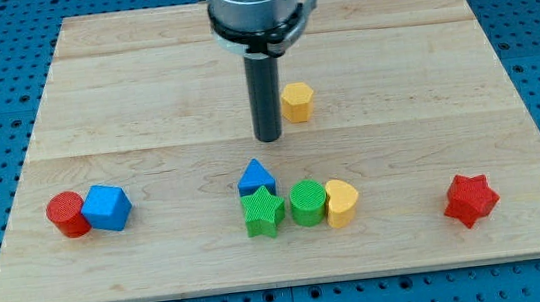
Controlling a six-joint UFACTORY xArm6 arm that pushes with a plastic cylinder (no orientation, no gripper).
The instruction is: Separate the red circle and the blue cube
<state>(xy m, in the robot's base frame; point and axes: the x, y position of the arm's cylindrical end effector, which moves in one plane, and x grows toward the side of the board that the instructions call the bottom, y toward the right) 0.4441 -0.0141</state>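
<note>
The red circle and the blue cube sit touching side by side at the view's lower left of the wooden board, the circle to the left of the cube. My tip rests on the board near the middle, well to the right of and above both blocks. It stands just left of a yellow hexagon block and above a blue triangle block.
A cluster lies below my tip: the blue triangle, a green star, a green circle and a yellow heart-like block. A red star sits at the lower right. The board's edges meet a blue pegboard surround.
</note>
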